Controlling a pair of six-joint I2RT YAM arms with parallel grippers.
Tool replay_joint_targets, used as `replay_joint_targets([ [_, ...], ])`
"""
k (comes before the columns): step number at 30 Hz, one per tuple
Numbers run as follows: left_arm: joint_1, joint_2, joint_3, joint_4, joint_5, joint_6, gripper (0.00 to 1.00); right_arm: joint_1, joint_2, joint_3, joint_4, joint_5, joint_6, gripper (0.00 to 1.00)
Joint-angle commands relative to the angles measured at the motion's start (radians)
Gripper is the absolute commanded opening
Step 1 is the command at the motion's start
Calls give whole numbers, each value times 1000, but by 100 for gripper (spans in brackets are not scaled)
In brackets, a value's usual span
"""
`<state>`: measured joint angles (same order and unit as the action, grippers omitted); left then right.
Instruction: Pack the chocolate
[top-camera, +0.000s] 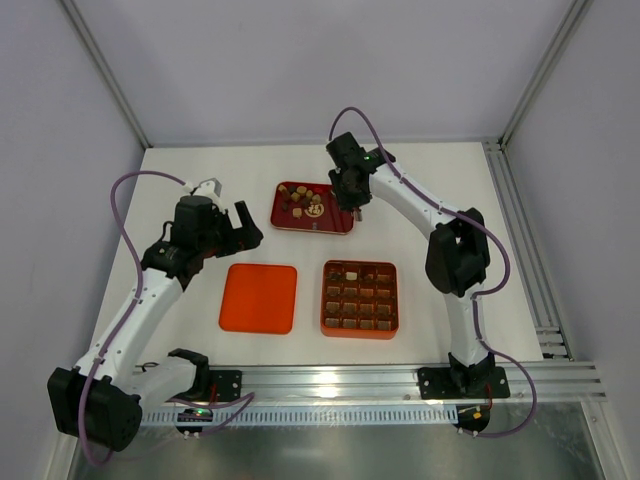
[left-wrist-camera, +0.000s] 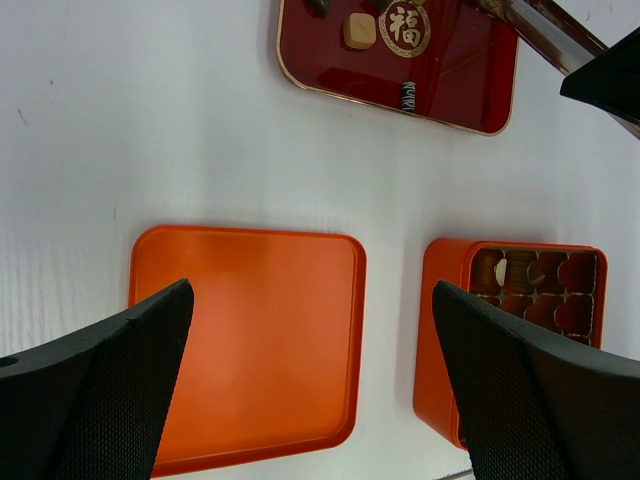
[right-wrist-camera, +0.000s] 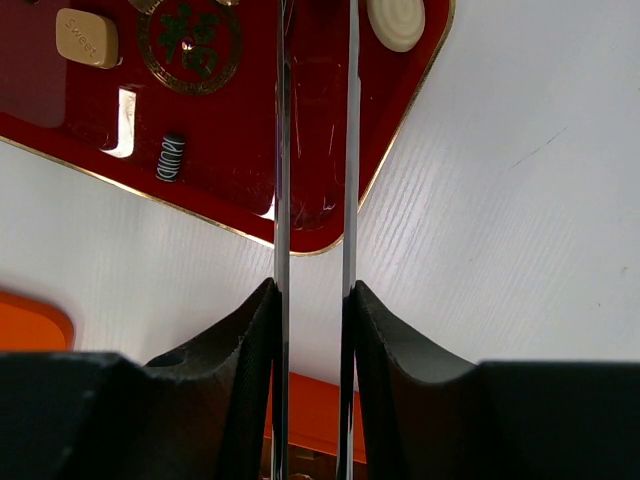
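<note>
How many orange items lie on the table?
2. The flat lid lies on the left; the gridded box sits right of it, apart, holding chocolate. Nothing orange seems hidden.

Gold "福" char. (right-wrist-camera: 190, 40) on red tray (right-wrist-camera: 40, 100) — "Sweet" on one cream chocolate (right-wrist-camera: 87, 38)

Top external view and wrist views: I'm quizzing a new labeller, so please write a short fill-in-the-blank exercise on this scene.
The right gripper is shut on thin tweezers over the ____ tray holding loose chocolate.
In the top view, the flat lid lies to the ____ of the gridded box.
The left gripper hovers ____ above the lid.
Lid and box are both ____.
Missing words: red, left, open, orange.
</note>
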<state>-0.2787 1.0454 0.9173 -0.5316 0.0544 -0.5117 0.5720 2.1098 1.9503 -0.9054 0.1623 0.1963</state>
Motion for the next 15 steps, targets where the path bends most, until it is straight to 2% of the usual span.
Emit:
replay_joint_targets([
  [1,3,-2,2,21,10,13,100,-1,-1,21,30,2,8,34],
  [15,3,-1,2,21,10,13,100,-1,-106,-33,39,-20,17,31],
])
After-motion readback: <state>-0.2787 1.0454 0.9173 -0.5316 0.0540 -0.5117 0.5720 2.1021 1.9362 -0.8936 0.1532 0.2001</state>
